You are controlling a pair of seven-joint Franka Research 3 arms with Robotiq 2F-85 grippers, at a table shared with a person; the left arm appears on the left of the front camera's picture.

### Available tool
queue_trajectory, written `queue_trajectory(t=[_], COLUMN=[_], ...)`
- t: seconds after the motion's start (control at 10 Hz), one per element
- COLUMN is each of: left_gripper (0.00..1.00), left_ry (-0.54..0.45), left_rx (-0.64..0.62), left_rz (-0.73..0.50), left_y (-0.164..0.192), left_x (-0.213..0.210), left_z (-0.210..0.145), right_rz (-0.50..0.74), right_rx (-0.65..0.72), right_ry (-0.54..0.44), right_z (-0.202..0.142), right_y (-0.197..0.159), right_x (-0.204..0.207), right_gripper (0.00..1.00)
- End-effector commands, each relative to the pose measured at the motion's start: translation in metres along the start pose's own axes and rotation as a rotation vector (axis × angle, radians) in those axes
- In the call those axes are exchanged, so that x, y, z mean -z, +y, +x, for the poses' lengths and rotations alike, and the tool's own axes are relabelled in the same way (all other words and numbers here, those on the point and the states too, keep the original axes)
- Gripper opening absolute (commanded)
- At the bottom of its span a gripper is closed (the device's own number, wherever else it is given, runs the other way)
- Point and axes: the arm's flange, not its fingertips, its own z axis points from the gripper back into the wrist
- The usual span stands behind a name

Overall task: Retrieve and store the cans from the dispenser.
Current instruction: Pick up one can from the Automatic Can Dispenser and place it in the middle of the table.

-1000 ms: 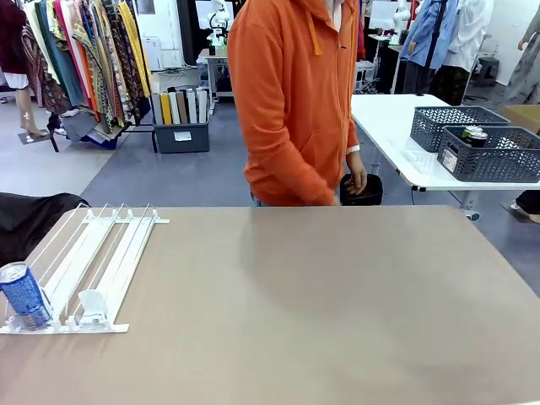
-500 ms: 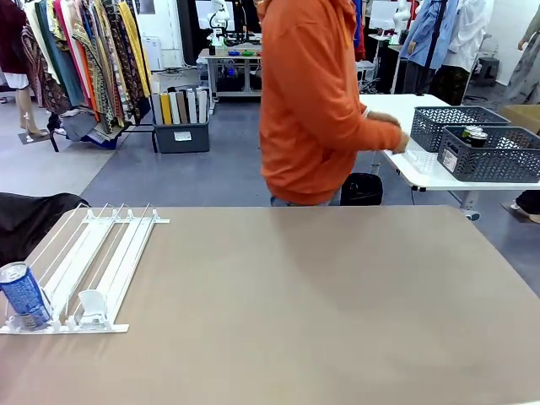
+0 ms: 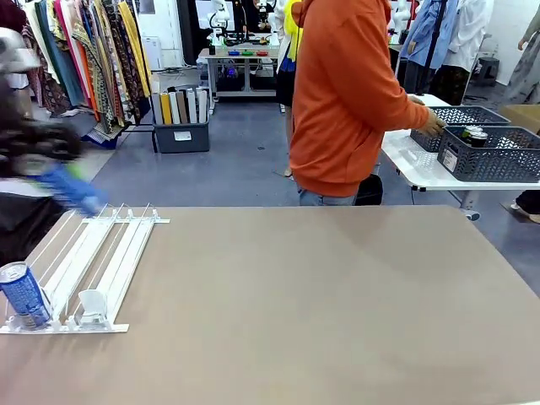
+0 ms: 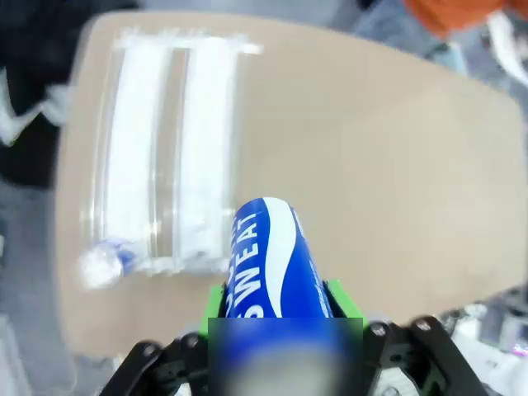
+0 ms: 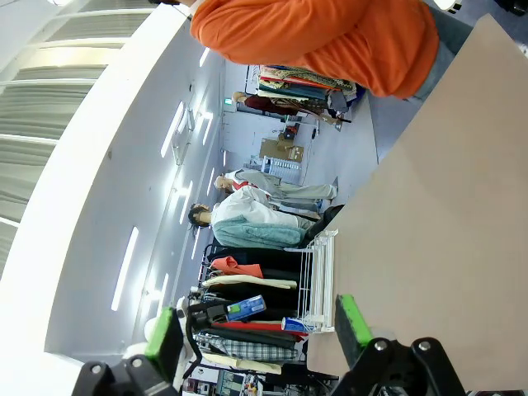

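Gripping a blue can (image 4: 266, 262) between its green pads (image 4: 216, 299), the left gripper (image 4: 279, 309) is clamped on the can's body. White letters reading "SWEAT" run lengthwise up the side, and the rest of the print is hidden or smeared. From the front, this gripper and its can show as a blur in the air at the far left, above the far end of the dispenser (image 3: 101, 253). That white rack lies on the left part of the tan table (image 3: 321, 304), with its lanes running from near to far. A second can (image 3: 24, 295), also blue, stands upright at the near end of the leftmost lane; its white lettering is too small to read. Just right of it, a white pusher block (image 3: 91, 305) sits at the near end of another lane. Beyond the far edge, right of centre, a person (image 3: 354, 101) in an orange hoodie faces a white side table (image 3: 405, 160) at the far right, one hand (image 3: 432, 125) at the rim of a dark grey basket (image 3: 460, 118). A nearer basket (image 3: 498, 156) bears a white label (image 3: 450, 159) with unreadable print, and dark cans (image 3: 474, 133) show over its rim. On the right arm, the right gripper (image 5: 256, 330) has its jaws apart with nothing between them.
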Motion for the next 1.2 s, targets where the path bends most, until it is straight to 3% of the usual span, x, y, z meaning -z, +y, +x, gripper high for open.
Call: queue_trajectory(t=[0.0,0.2,0.4,0.6,1.1], left_gripper=[0.0,0.0,0.0,0.0,0.0], left_ry=[0.063,0.195,0.191,0.241,0.37], left_rx=[0.177,0.407,0.582,0.651,0.634], left_rz=[-0.058,-0.029,0.086,0.101,0.051], left_y=[-0.088,-0.198,-0.253,-0.268,-0.261], left_x=[0.06,0.136,0.197,0.24,0.286], left_z=[0.021,-0.019,-0.038,-0.043,-0.044], right_rz=[0.019,0.019,0.019,0.019,0.019], right_rx=[-0.01,-0.01,-0.01,-0.01,-0.01], right_ry=[-0.011,-0.011,-0.011,-0.011,-0.011], right_z=[0.003,0.003,0.003,0.003,0.003], right_y=[0.004,0.004,0.004,0.004,0.004], right_x=[0.002,0.002,0.002,0.002,0.002], right_gripper=[1.0,1.0,1.0,1.0,1.0])
